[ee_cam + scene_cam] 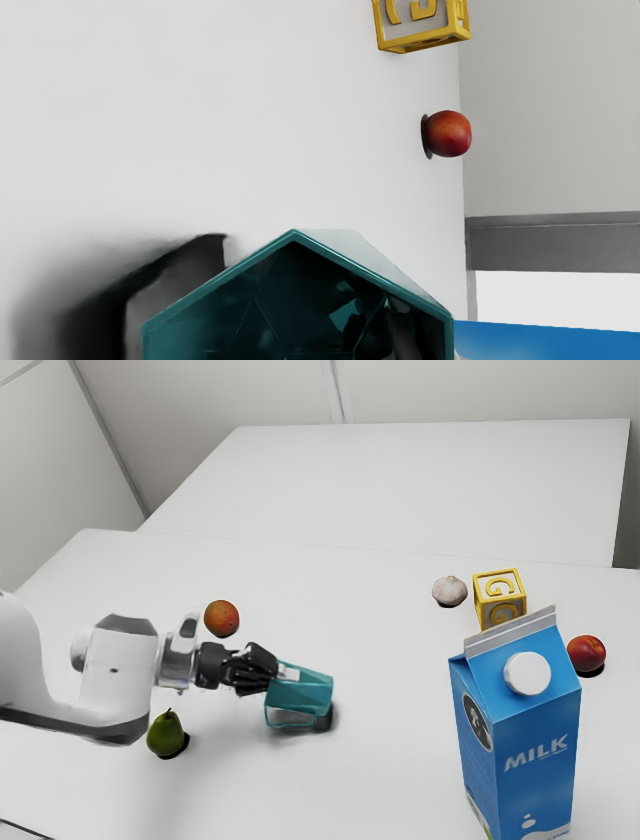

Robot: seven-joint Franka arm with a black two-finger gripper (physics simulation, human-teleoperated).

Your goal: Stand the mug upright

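Observation:
The gripper [282, 672] reaches in from the exterior view's left to the teal faceted mug [301, 693], which lies on its side with its mouth toward my hand. In the wrist view, the open mouth of the mug [293, 295] faces the camera. One dark finger of the gripper [431, 346] goes inside the mug along its side wall; the other is mostly hidden outside that wall. The wall appears pinched between the two. The mug's base and any contact with the table are hard to make out.
An orange [221, 618] and a green pear [166, 733] flank the arm. Toward the exterior view's right are garlic [450, 591], a yellow letter block [499, 598], a red peach [586, 653] and a tall blue milk carton [520, 740]. Table [370, 600] extends between mug and carton.

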